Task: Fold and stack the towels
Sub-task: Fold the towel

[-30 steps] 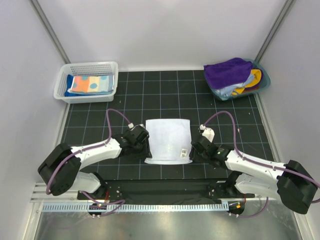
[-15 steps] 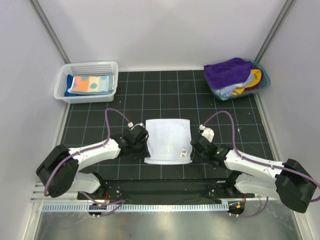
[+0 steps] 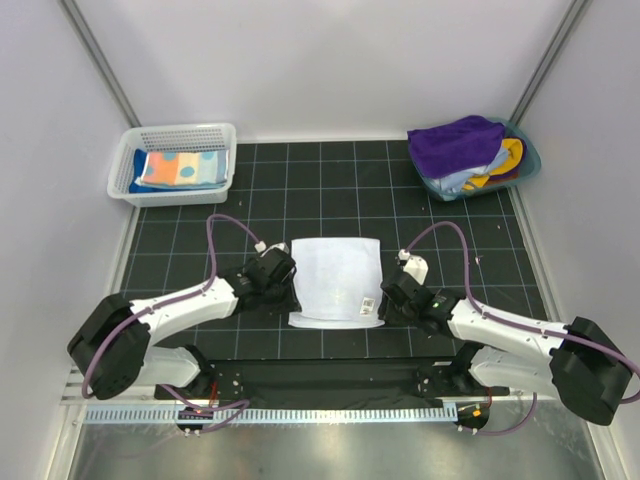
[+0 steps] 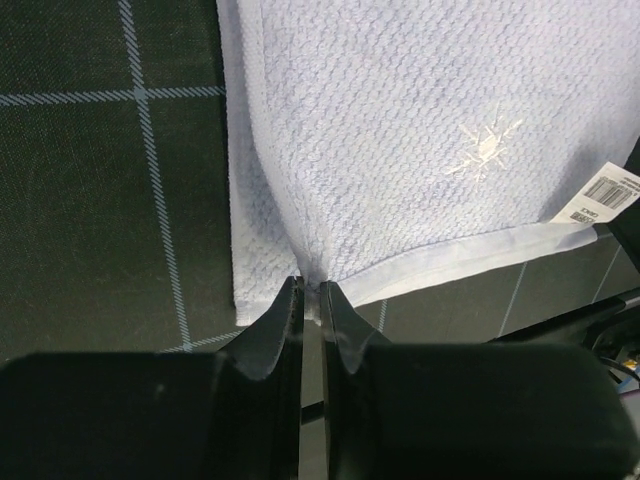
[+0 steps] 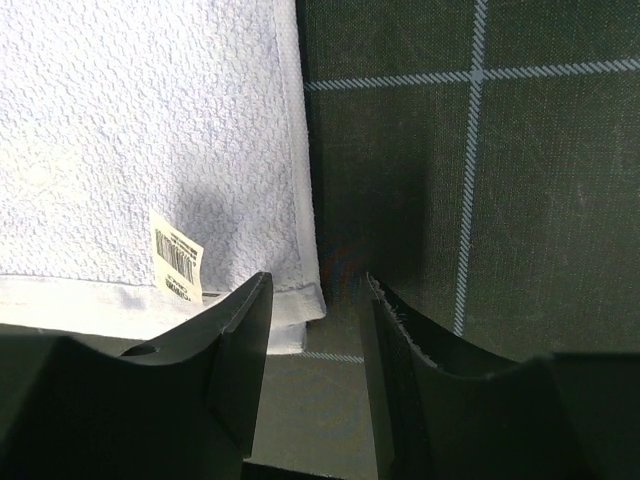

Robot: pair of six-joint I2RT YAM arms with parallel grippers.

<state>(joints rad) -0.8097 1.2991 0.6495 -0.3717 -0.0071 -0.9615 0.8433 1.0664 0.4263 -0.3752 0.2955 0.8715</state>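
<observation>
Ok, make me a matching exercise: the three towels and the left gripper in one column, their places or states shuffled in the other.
Column one:
1. white towel
2. polka-dot towel
3. purple towel
4. left gripper

Column two:
A. in the white mesh basket
B. shut on the white towel's near edge
C. on top of the heap in the teal tub
D. flat on the black grid mat

Pairs: 1-D, 2-A, 3-C, 4-B
</observation>
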